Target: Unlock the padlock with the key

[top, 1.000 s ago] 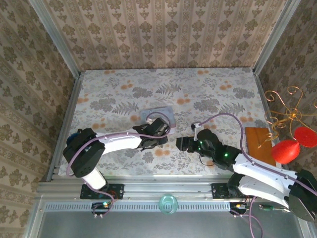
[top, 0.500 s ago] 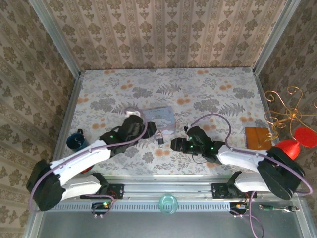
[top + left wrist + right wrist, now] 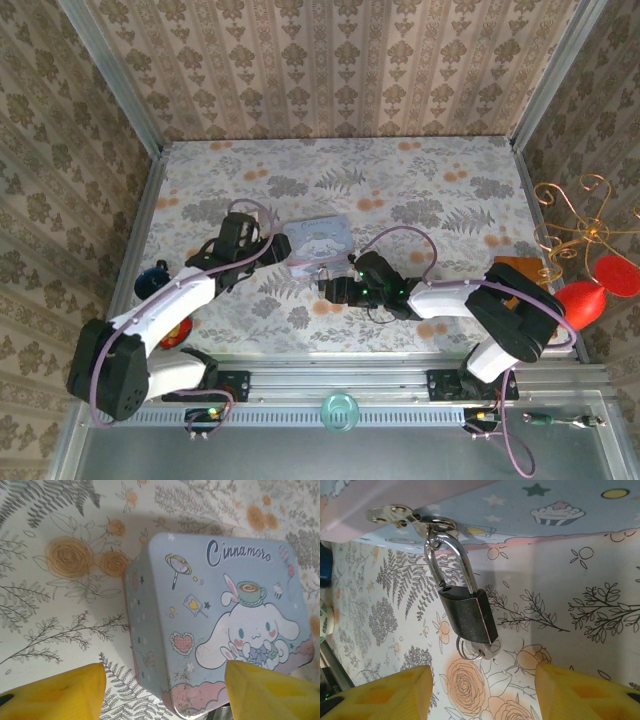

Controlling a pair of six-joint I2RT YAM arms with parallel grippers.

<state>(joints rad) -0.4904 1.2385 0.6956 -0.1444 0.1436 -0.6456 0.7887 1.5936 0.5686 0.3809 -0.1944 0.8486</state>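
Observation:
The padlock (image 3: 468, 616), dark-bodied with a silvery shackle, hangs from the hasp (image 3: 400, 514) of a pale blue cartoon tin (image 3: 220, 610) and rests on the flowered table. The key (image 3: 487, 652) with its wire ring sticks out of the padlock's bottom end. My right gripper (image 3: 480, 700) is open just short of the key, its yellow fingers (image 3: 385, 695) wide on either side with nothing between them. In the top view it (image 3: 330, 289) sits just to the right of the padlock (image 3: 322, 271). My left gripper (image 3: 165, 695) is open at the tin's near corner, left of the tin (image 3: 318, 240).
A dark blue cup (image 3: 153, 281) and a red object (image 3: 172, 335) sit by the left arm. A wooden block (image 3: 520, 275) lies at the table's right edge beside a red-and-gold ornament (image 3: 585, 295). Metal rails and patterned walls enclose the table.
The left gripper let go at the padlock, opened and drew back left to the tin's left side. The right gripper slid left up to the padlock's key end, its jaws narrowing a little.

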